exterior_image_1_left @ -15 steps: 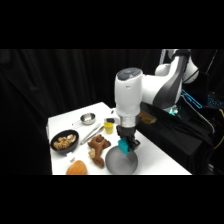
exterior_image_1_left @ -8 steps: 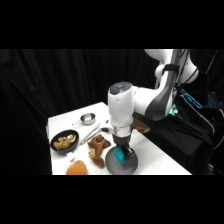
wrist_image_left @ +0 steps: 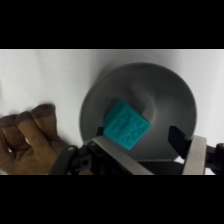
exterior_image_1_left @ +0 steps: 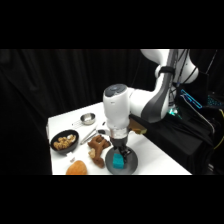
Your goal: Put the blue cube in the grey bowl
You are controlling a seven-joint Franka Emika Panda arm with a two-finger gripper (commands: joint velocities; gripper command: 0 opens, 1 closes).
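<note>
The grey bowl [exterior_image_1_left: 131,161] sits near the table's front edge and fills most of the wrist view, where its rim [wrist_image_left: 170,82] curves across the top. The blue cube [wrist_image_left: 126,125] lies tilted on the bowl's bottom; in the side view the blue cube [exterior_image_1_left: 118,161] shows just below the hand. My gripper [exterior_image_1_left: 119,153] hangs straight down into the bowl. Its fingers stand wide apart, so the gripper [wrist_image_left: 150,152] is open. The left fingertip [wrist_image_left: 107,149] is close to the cube's lower corner, and the right one [wrist_image_left: 192,155] is well clear of it.
A brown glove-like object [exterior_image_1_left: 98,146] lies just left of the bowl and also shows as the brown object [wrist_image_left: 30,135] in the wrist view. Further left are a black bowl with food [exterior_image_1_left: 64,141], a small metal bowl [exterior_image_1_left: 88,118], metal tongs [exterior_image_1_left: 92,133] and an orange bun [exterior_image_1_left: 76,168].
The arm has swung left and come down over the grey bowl. The teal cube that hung under the hand now rests inside the bowl.
</note>
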